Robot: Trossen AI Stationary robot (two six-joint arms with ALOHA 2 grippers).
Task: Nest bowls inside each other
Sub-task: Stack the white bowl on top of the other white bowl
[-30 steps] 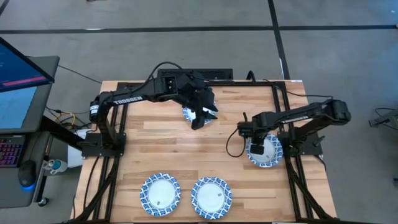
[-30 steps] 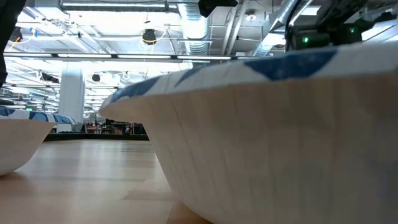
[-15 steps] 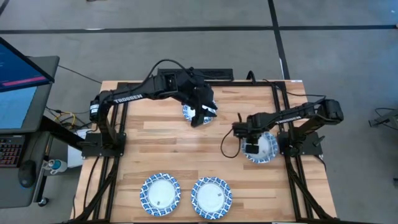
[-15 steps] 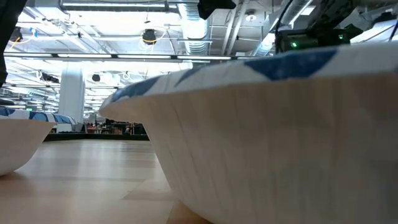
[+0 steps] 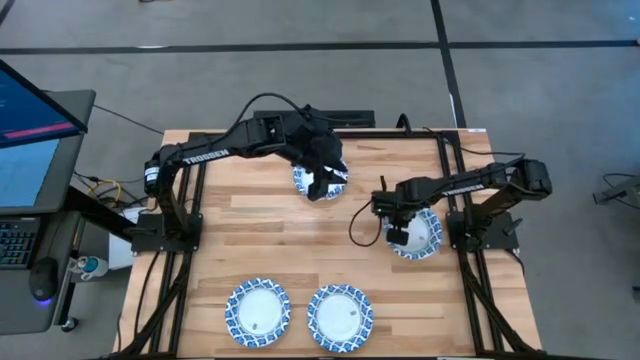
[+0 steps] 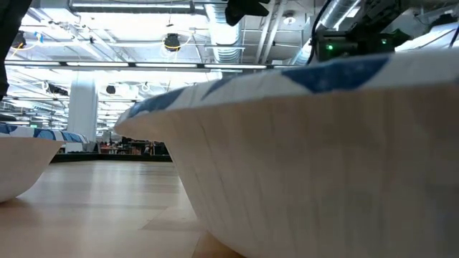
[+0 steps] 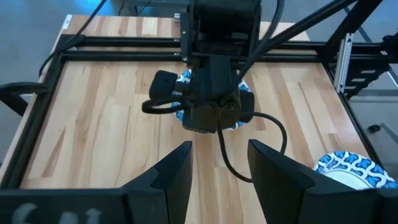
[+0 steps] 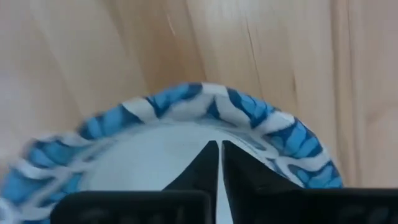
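Two bowls (image 5: 257, 310) (image 5: 340, 315) sit side by side on the table by its near edge. They fill the low view (image 6: 323, 158) (image 6: 14, 165). A third bowl (image 5: 302, 181) rests at the far middle (image 7: 348, 171). My left gripper (image 5: 330, 185) hangs open high above it (image 7: 219, 168) and touches nothing. A fourth bowl (image 5: 428, 235) lies at the right. My right gripper (image 5: 398, 234) points down over that bowl's left part, fingers shut to a hairline gap (image 8: 219, 149). My right gripper's shut fingers come from above, pointing down, at the bowl's white inside (image 8: 180, 146), just within the patterned rim (image 8: 211, 99). The fingertips hide the place of contact, so I cannot tell whether they press on the bowl.
Black rails of the arm stands run along the table's sides (image 5: 452, 180) (image 5: 190, 190). A black box (image 5: 335, 120) sits at the far edge. Bare wood lies in the middle (image 5: 270, 235). A monitor (image 5: 30, 130) stands beyond the left edge.
My right gripper has gone a little toward the table's left edge. The bowl under it has slid the same way, away from the right rail.
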